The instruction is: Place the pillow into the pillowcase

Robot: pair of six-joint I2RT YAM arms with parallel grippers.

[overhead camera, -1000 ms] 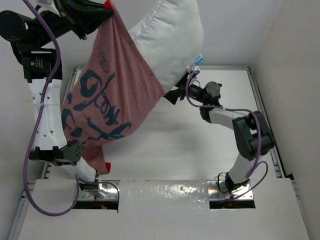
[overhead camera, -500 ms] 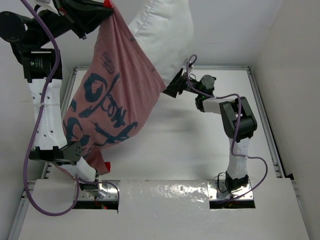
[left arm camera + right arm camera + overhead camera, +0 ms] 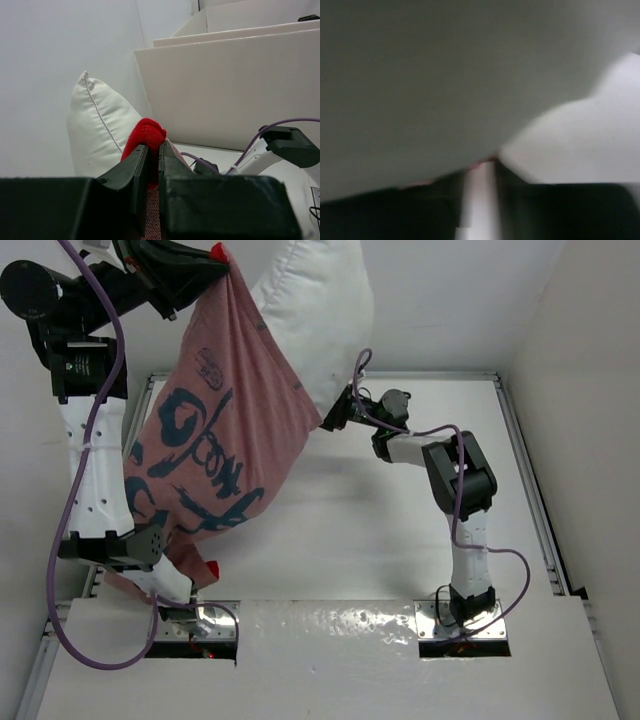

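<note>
The pillowcase (image 3: 225,430) hangs high over the table's left side, showing pale pink fabric with dark lettering. My left gripper (image 3: 205,260) is raised at the top left, shut on the pillowcase's red hem (image 3: 147,132). The white pillow (image 3: 320,300) sticks up out of the sack's mouth, and its seamed corner (image 3: 97,125) shows beside the left fingers. My right gripper (image 3: 335,418) is pressed against the sack's lower right edge, just under the pillow. The right wrist view is blurred: pillow (image 3: 445,75) fills it, and a narrow pale strip lies between the right gripper's (image 3: 481,167) dark fingers.
The white table (image 3: 400,530) has a raised rim along its far and right sides. The left arm's upright white link (image 3: 95,470) stands at the left edge, partly in front of the sack's bottom. A purple cable (image 3: 480,560) loops beside the right arm. Walls close in behind and on the right.
The right arm folded in and reached left to the sack's edge, and its jaws narrowed. The pillow shifted left and stands more upright; its blue tag no longer shows. The left gripper held still.
</note>
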